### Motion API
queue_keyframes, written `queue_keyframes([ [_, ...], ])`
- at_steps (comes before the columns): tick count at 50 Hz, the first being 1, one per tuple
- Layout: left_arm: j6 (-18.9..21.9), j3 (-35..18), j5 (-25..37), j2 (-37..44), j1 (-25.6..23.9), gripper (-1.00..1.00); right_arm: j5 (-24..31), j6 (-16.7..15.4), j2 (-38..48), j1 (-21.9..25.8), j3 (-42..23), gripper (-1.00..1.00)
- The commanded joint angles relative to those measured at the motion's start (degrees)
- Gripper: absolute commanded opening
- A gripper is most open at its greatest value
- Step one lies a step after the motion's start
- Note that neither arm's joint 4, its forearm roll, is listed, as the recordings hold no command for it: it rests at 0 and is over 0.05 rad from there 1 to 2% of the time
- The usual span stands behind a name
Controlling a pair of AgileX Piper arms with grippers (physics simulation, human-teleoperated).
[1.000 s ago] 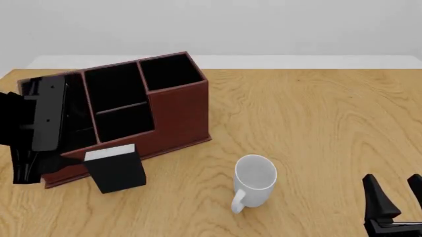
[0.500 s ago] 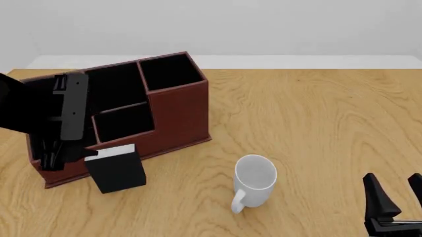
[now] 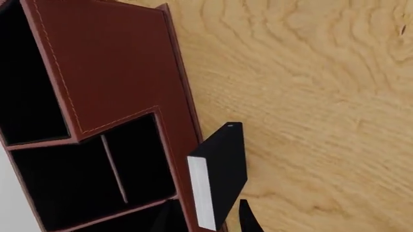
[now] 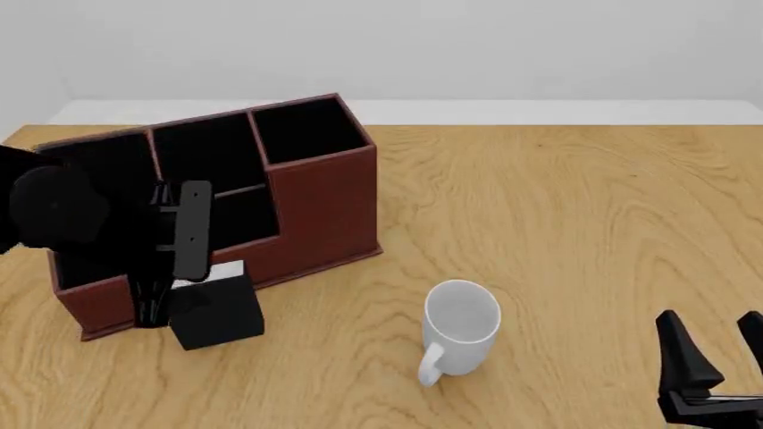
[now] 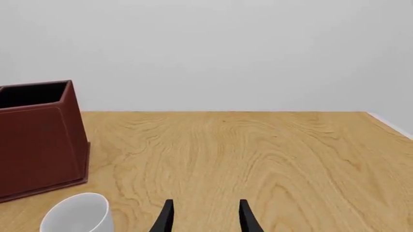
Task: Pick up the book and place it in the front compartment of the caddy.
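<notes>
At the lower left of the front view, the small black book stands on the wooden table against the low front wall of the reddish-brown caddy, its white page edge facing up. Directly above and to its left hangs the left gripper, black against the caddy's black cells, with its fingers pointing down beside the book's left edge. From the left wrist view, 1 dark fingertip shows at the bottom of the frame on the table side of the book, and the other fingertip is lost against the caddy, so how wide the jaws stand cannot be told; nothing is seen held.

Right of the book, in the lower middle of the front view, a white mug stands upright with its handle toward the camera. At the lower right corner sits the right gripper, its 2 fingers spread apart and empty, well clear of the mug. Its wrist view shows the same parted fingertips over bare wood.
</notes>
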Motion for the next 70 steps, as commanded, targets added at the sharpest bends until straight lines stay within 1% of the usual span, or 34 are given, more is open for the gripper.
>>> queue_keyframes([
  [1,-1.2,2.6,-4.3,2.8,-0.6,1.00,-0.2,-0.1,0.3,-0.2,0.0,1.00],
  [4,-1.5,2.5,-5.0,3.5,-0.8,1.00,-0.4,-0.1,0.5,-0.2,0.0,1.00],
  [8,-0.7,3.0,-6.1,4.4,-0.1,1.00,-0.4,-0.2,0.5,-0.3,0.0,1.00],
  [14,-1.2,3.5,-7.0,5.2,-0.3,1.00,-0.5,-0.2,0.6,-0.3,0.0,1.00],
  [19,-0.3,4.7,-8.4,6.2,0.8,1.00,-0.7,-0.2,0.8,-0.3,0.0,1.00],
  [23,-0.2,4.9,-9.2,7.0,1.6,1.00,-0.7,-0.2,1.0,-0.3,0.0,1.00],
  [26,-1.2,4.2,-9.2,7.7,1.6,1.00,-0.7,-0.3,1.0,-0.3,0.0,1.00],
  [28,-0.2,4.4,-9.8,8.1,2.9,1.00,-0.5,-0.3,0.8,-0.3,0.0,1.00],
  [31,0.0,4.8,-10.5,8.6,3.7,1.00,-0.4,-0.4,0.7,-0.3,0.0,1.00],
  [35,-0.5,5.2,-11.2,9.2,4.1,1.00,-0.3,-0.4,0.7,-0.3,0.0,1.00],
  [40,-0.3,5.6,-12.5,9.8,4.7,1.00,-0.1,-0.6,0.7,-0.3,0.0,1.00],
  [45,-1.1,6.1,-12.8,10.1,4.1,1.00,0.0,-0.7,0.7,-0.4,0.0,1.00],
  [47,-0.6,6.7,-13.4,9.9,4.0,1.00,-0.2,-0.7,0.8,-0.4,0.0,1.00],
  [49,-2.2,5.5,-13.1,10.4,3.5,1.00,-0.3,-0.7,0.9,-0.4,0.0,1.00],
  [50,-1.8,6.0,-13.2,10.2,3.4,1.00,-0.3,-0.7,1.0,-0.5,0.0,1.00],
  [54,-2.3,6.0,-13.8,10.7,3.2,1.00,-1.0,-0.7,1.6,-0.5,0.0,1.00],
  [57,-3.6,6.5,-13.4,10.6,2.2,1.00,-1.5,-0.7,2.2,-0.5,0.0,1.00],
  [58,-3.3,6.9,-13.7,10.3,2.1,1.00,-1.8,-0.7,2.5,-0.6,0.0,1.00],
  [59,-3.0,7.0,-13.9,10.2,2.1,-1.00,-1.9,-0.7,2.6,-0.6,0.0,1.00],
  [65,-2.7,6.4,-13.9,9.3,2.1,-1.00,-2.7,-0.7,3.5,-0.5,0.0,1.00],
  [68,-4.0,5.4,-12.6,8.8,1.2,-1.00,-2.7,-0.6,3.5,-0.4,0.0,1.00],
  [70,-3.8,5.4,-11.8,8.3,1.2,-1.00,-2.7,-0.5,3.4,-0.4,0.0,1.00],
])
